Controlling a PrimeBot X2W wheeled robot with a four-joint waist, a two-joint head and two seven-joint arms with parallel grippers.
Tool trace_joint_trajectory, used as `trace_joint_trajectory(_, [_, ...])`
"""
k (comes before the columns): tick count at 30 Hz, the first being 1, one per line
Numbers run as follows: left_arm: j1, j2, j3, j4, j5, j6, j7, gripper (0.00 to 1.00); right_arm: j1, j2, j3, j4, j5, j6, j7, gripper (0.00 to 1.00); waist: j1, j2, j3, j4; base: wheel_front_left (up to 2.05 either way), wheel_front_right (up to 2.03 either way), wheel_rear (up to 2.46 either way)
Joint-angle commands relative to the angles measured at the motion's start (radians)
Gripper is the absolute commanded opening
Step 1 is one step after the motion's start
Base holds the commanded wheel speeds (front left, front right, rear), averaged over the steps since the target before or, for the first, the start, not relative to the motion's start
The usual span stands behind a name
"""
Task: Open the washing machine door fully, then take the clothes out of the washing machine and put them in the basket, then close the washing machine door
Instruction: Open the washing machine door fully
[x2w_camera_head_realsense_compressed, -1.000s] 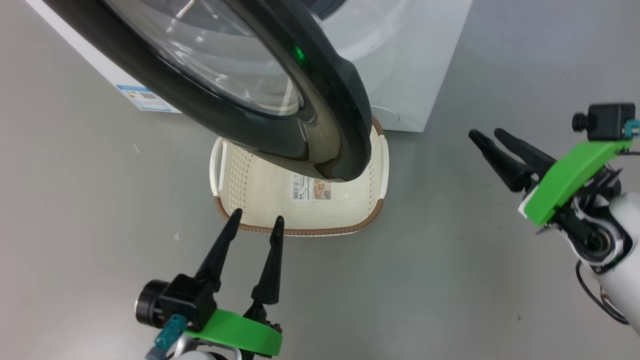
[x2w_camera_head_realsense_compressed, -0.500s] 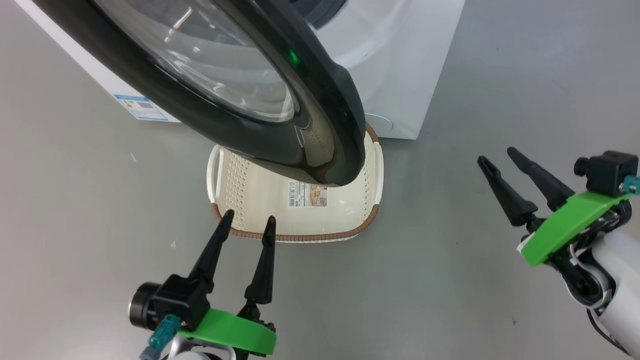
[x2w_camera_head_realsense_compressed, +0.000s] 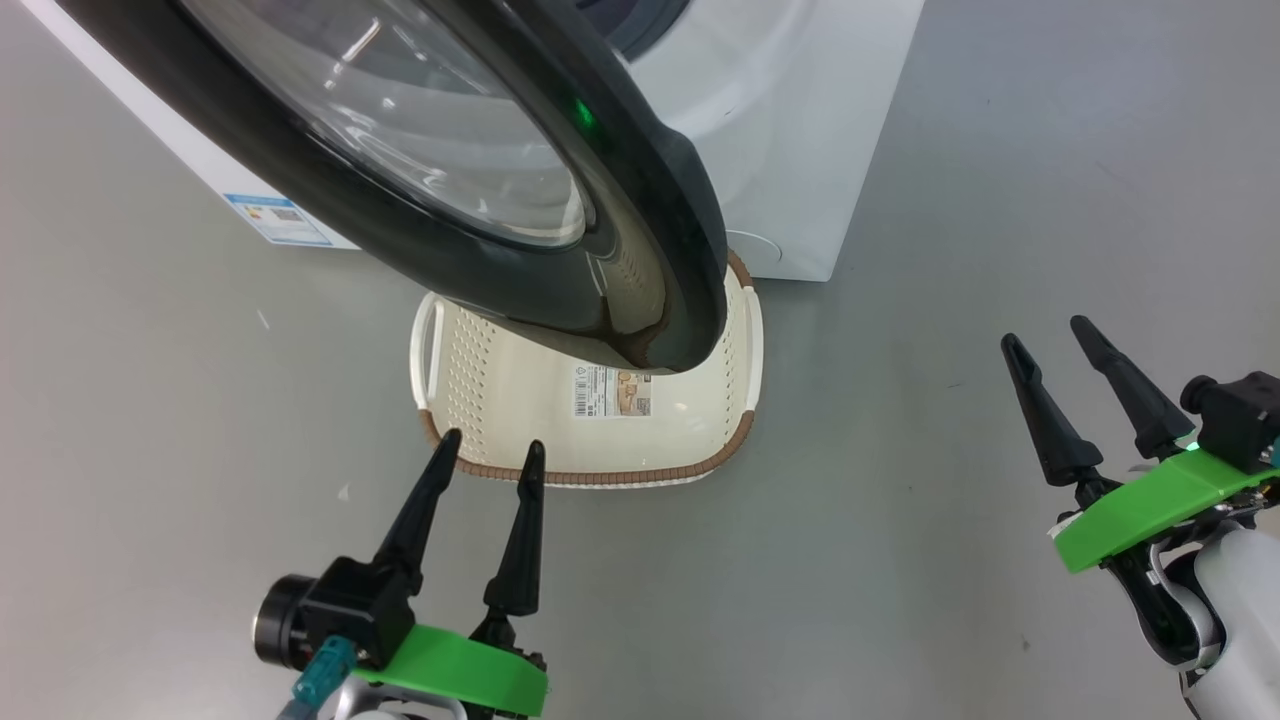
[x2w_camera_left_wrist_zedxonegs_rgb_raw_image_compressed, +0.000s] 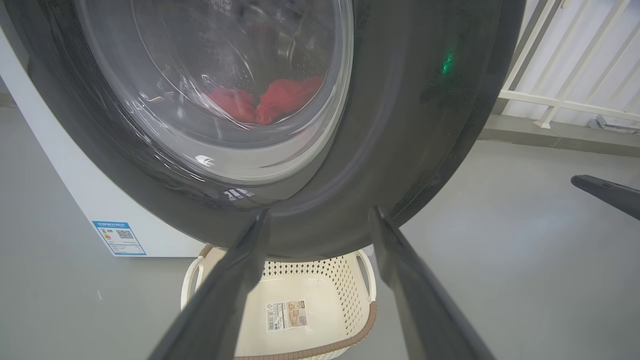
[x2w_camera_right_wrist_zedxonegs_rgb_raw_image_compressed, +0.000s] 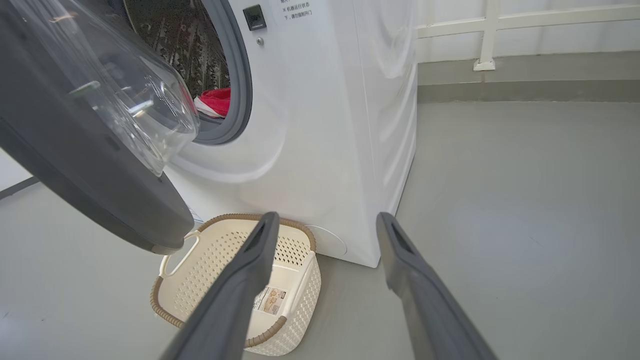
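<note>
Meanwhile the right claw (x2w_camera_head_realsense_compressed: 1043, 332), spread and empty like the left claw (x2w_camera_head_realsense_compressed: 492, 440), pulls back from the open washing machine door (x2w_camera_head_realsense_compressed: 640, 200), clothes (x2w_camera_right_wrist_zedxonegs_rgb_raw_image_compressed: 217, 102) still inside.

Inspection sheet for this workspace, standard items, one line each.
surface: grey floor, bare and smooth.
job's things: washing machine door partly open, lower edge above the basket; basket holds no clothes, sticker on its bottom; red clothes inside the washing machine.
clutter: two small white scraps on the floor.
grippers: left gripper open, empty, by the basket's near rim; right gripper open, empty, above bare floor.
cables: teal plug at the left wrist; nothing else seen.
surroundings: white railing behind.
</note>
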Motion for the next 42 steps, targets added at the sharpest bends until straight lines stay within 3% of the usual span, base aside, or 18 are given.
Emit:
trace_joint_trajectory(1, [0.007, 0.011, 0.033, -0.02, 0.011, -0.01, -0.012, 1.0, 0.033, 0.002, -0.015, -0.036, -0.034, 0.006, -0.009, 1.0, 0.0, 0.0, -0.001, 0.001, 0.0, 0.0, 0.0])
trace_joint_trajectory(7, [0.004, 0.011, 0.029, -0.017, 0.01, -0.009, -0.012, 1.0, 0.103, 0.075, -0.139, -0.099, -0.17, 0.006, -0.009, 1.0, 0.0, 0.0, -0.002, 0.005, 0.0, 0.0, 0.0])
trace_joint_trajectory(17, [0.009, 0.011, 0.031, -0.02, 0.012, -0.006, -0.012, 1.0, 0.211, 0.157, -0.23, -0.18, -0.302, 0.006, -0.009, 1.0, 0.0, 0.0, -0.005, 0.006, 0.0, 0.0, 0.0])
trace_joint_trajectory(33, [0.013, 0.011, 0.048, -0.023, 0.012, -0.006, -0.012, 1.0, 0.338, 0.242, -0.343, -0.236, -0.378, 0.006, -0.009, 1.0, 0.0, 0.0, -0.001, -0.005, 0.0, 0.0, 0.0])
trace_joint_trajectory(42, [0.014, 0.011, 0.051, -0.022, 0.012, -0.008, -0.012, 1.0, 0.341, 0.251, -0.353, -0.24, -0.394, 0.006, -0.009, 1.0, 0.0, 0.0, -0.004, -0.011, 0.0, 0.0, 0.0])
